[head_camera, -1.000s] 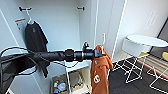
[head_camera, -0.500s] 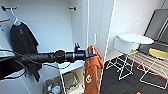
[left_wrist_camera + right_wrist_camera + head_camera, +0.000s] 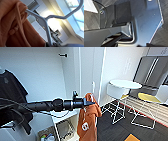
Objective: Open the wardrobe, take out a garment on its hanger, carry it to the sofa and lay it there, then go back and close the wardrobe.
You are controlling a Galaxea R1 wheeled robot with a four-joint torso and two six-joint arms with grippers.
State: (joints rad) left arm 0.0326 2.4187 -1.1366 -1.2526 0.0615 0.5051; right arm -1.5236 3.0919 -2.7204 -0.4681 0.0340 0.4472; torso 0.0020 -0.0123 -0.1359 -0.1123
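a: what is in front of the robot?

b: the head view looks into an open wardrobe (image 3: 75, 74), white inside. the left arm reaches across from the left side, and the left gripper (image 3: 88, 102) sits at the neck of the hanger (image 3: 91, 97). the orange top (image 3: 87, 119) hangs from it, clear of the wardrobe, in front of the open door edge.

a: is the gripper closed on the hanger?

b: it looks clamped on it. the left wrist view shows the hanger (image 3: 43, 21) stem running straight down into the gripper, with the top (image 3: 15, 25) draped over one shoulder of it and its drawstring dangling.

a: and the right gripper?

b: i cannot tell its state; the right wrist view is mostly the robot's own dark parts over grey floor.

a: what else is there?

b: a dark shirt (image 3: 11, 88) hangs at the left inside the wardrobe. to the right stand a white round table (image 3: 125, 84) and a wire stool with a yellow seat (image 3: 148, 97).

a: how far along is the task?

b: i judge the opening and taking out are done. carrying the top to the sofa, laying it down and shutting the wardrobe are left.
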